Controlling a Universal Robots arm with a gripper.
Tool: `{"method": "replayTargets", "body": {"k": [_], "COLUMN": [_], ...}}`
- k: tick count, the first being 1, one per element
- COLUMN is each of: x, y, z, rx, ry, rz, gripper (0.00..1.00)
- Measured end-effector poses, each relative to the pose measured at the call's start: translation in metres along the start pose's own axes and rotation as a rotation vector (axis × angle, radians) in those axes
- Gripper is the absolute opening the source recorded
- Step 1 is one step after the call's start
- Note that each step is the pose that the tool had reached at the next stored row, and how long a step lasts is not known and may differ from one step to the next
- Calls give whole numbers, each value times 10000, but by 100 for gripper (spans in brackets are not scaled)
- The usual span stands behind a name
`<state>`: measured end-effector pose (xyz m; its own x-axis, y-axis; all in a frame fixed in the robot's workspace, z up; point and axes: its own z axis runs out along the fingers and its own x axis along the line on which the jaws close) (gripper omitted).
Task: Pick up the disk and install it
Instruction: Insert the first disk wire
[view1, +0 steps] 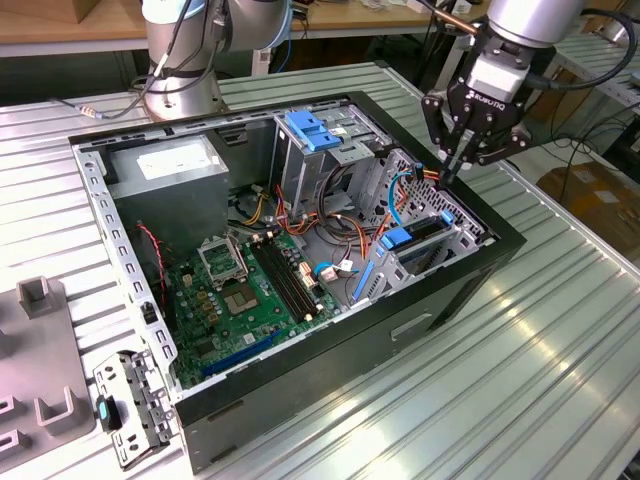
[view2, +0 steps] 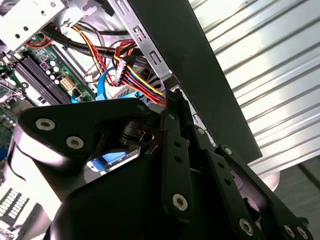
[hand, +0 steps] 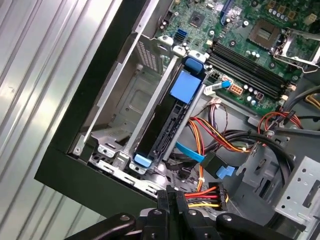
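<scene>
The disk (hand: 167, 120) stands on edge in a slot of the drive cage at the corner of the open computer case (view1: 440, 300). Its dark side and blue carrier rails face up. In the exterior view the disk (view1: 422, 232) sits at the case's right end. My gripper (view1: 449, 172) hovers just above the case wall near the bundle of coloured power cables (hand: 207, 192), a little off from the disk. Its fingers are shut on the end of these cables, as both wrist views show at the gripper (hand: 171, 195) and the gripper (view2: 173, 100).
A tall metal cage with a blue bracket (view1: 313, 130) stands mid-case, with a grey power-supply box (view1: 175, 165) at the far left corner. The green motherboard (view1: 245, 290) lies on the case floor. Loose cables (view1: 345, 235) run around the cage. Grey fixtures (view1: 40, 300) lie on the table at the exterior view's left.
</scene>
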<state>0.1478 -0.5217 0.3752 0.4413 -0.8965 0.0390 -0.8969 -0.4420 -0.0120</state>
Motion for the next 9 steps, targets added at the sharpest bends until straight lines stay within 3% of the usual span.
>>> {"method": "replayTargets", "body": {"k": [2,9], "x": [-2,-15], "y": [5,31], "z": [1,1], "rx": [-15,-40], "ry": [5,12], "rz": [389,1010], "gripper": [17,17]}}
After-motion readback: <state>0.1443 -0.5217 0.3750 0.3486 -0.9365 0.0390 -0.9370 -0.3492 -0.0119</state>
